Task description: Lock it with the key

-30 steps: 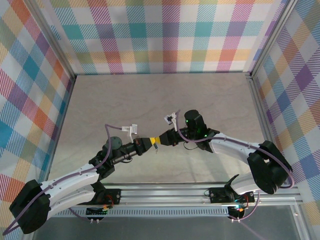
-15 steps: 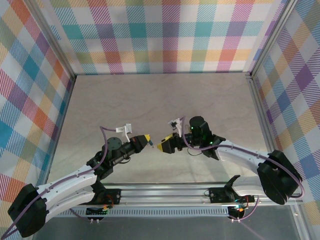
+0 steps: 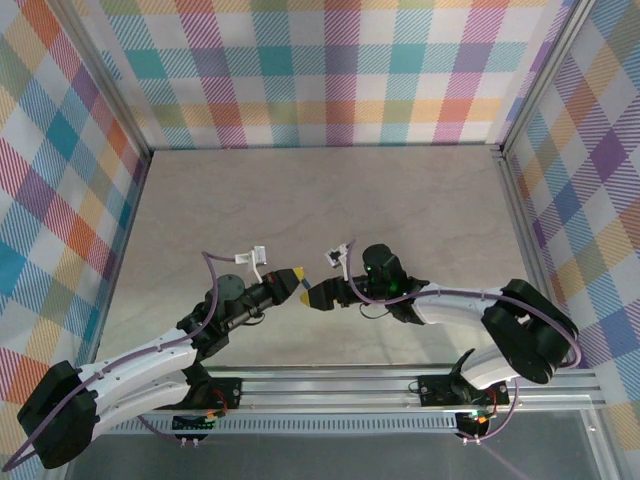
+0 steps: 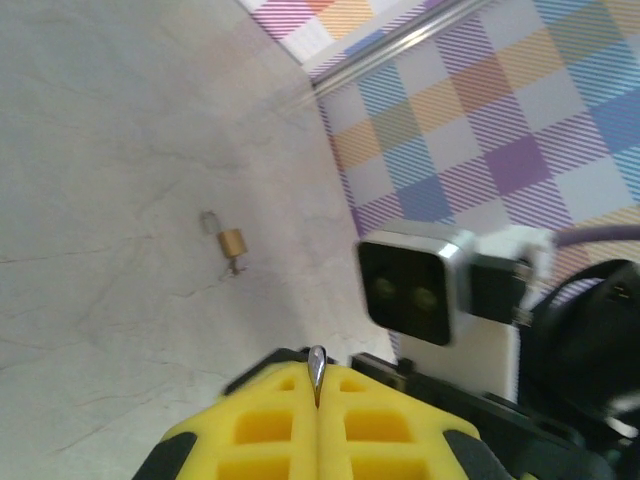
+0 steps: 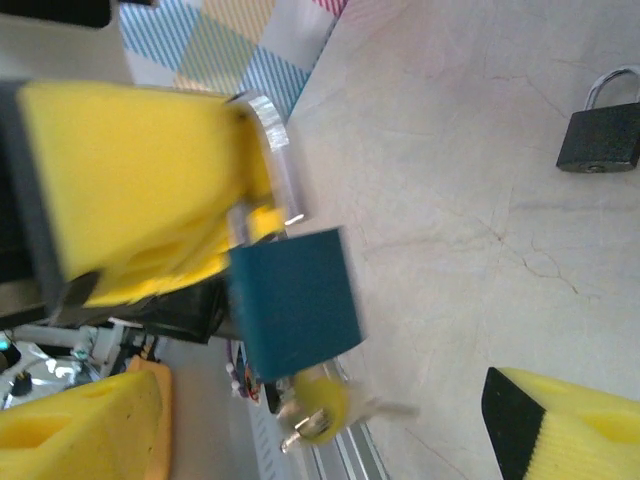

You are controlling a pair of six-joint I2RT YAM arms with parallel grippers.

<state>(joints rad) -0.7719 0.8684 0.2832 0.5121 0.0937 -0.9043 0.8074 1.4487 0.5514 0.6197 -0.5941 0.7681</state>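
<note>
My left claw (image 4: 317, 385): shut tight on shackle of blue padlock (image 5: 293, 300).
My right claw (image 5: 320, 390): wide open, holding nothing.
Room: bare table (image 3: 300, 200) ahead; walls (image 3: 330, 70) well off.

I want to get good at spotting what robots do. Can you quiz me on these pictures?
1. What colour is the padlock held by the left hand? A red, B blue, C white.
2. True or false: the right hand is open.
3. Fill in: a black padlock lies on the ____.
Key: 1 B; 2 true; 3 table.
</note>
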